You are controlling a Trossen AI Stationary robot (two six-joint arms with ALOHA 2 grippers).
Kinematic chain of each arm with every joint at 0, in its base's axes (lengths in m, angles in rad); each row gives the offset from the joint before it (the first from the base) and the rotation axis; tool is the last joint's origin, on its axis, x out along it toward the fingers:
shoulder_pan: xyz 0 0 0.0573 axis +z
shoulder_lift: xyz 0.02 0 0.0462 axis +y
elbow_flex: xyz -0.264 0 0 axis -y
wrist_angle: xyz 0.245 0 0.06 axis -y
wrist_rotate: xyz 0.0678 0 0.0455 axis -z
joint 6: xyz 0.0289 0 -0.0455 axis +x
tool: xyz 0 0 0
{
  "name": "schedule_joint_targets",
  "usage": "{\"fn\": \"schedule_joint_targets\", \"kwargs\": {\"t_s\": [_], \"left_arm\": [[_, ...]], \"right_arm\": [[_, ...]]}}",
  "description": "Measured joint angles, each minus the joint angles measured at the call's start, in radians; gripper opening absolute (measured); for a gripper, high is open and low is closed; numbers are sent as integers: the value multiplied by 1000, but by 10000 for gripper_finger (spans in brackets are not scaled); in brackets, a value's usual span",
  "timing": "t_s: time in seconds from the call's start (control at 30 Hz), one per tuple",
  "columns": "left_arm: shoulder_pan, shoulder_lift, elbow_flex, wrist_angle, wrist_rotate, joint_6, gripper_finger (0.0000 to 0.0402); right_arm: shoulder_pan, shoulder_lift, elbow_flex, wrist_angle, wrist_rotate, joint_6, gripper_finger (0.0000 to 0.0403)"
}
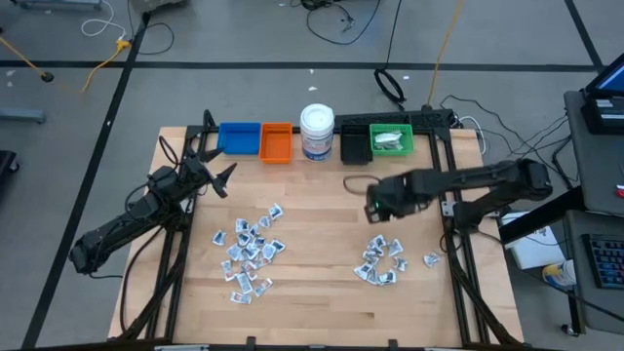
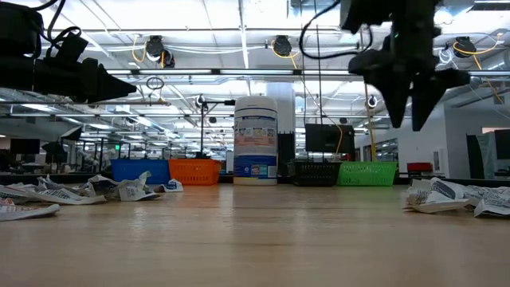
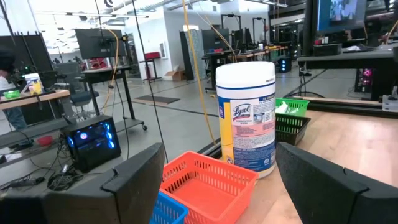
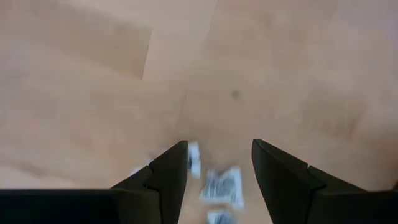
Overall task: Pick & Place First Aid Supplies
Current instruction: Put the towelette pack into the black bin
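Small white and light-blue wrapped packets lie flat on the table in two heaps: a left heap (image 1: 249,249) and a right heap (image 1: 382,261). Some packets lie in the green bin (image 1: 392,141). My right gripper (image 1: 373,200) is open and empty, pointing down, above bare table just beyond the right heap; its wrist view shows packets (image 4: 222,185) below between its fingers. My left gripper (image 1: 222,177) is open and empty, raised near the table's left side, pointing toward the bins.
Along the far edge stand a blue bin (image 1: 239,137), an orange bin (image 1: 276,142), a white jar with a blue label (image 1: 317,132), a black bin (image 1: 353,144) and the green bin. Bare wood lies between the two heaps.
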Motion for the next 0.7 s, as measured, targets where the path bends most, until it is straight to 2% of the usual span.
{"fn": "schedule_joint_targets", "kwargs": {"t_s": [0.23,0.7], "left_arm": [[0,0,0,0,0,0,310],[0,0,0,0,0,0,310]], "right_arm": [[256,-31,-14,8,8,238,170],[680,-90,-196,32,-5,811,169]]}}
